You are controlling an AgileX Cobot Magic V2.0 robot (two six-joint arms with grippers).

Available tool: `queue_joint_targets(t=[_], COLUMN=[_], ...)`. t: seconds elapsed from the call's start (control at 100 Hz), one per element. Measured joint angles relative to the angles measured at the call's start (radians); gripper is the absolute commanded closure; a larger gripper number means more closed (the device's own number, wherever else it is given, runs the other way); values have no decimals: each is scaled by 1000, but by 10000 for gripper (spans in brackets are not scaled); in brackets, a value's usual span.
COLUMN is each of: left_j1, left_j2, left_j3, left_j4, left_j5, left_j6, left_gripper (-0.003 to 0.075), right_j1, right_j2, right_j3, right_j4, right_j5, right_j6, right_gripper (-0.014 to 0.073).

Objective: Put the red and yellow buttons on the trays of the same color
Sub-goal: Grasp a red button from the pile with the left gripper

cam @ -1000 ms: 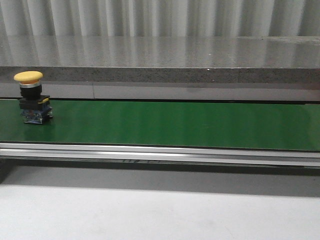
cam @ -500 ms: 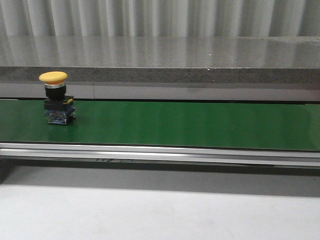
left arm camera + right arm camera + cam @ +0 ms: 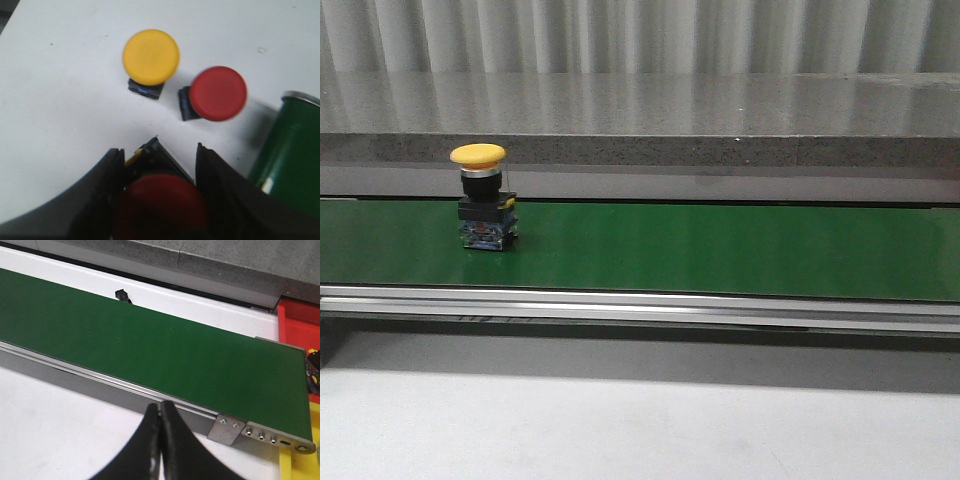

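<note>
Left gripper [image 3: 159, 200] is clamped on a red button [image 3: 162, 205], apparently by its body. Right gripper [image 3: 161, 440] has its fingers pressed together, holding nothing.

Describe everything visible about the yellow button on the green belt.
The yellow button stands upright on the green conveyor belt, toward its left end and about midway between the near and far edges. It has a wide, domed yellow mushroom cap, a short silver-and-black collar under it, and a black block base with a bluish lower part and a small yellow spot on its right side. Only the belt touches it; no gripper shows in the front view.
</note>
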Motion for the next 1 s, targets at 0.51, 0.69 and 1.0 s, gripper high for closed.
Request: queue_joint_targets(t=[0.51, 0.69, 1.0], left_j1=[-237, -262, -328], left_j2=[-184, -154, -215], left_j3=[161, 161, 165], left_j4=[-24, -36, -38], left_j5=[-35, -45, -144], left_j6=[0, 0, 57], left_gripper=[527, 141, 202], right_j1=[0, 0, 0], right_j2=[0, 0, 0], right_j3=[0, 0, 0], right_j4=[0, 0, 0], right_j5=[0, 0, 0], right_j6=[0, 0, 0], right_gripper=[659, 659, 659])
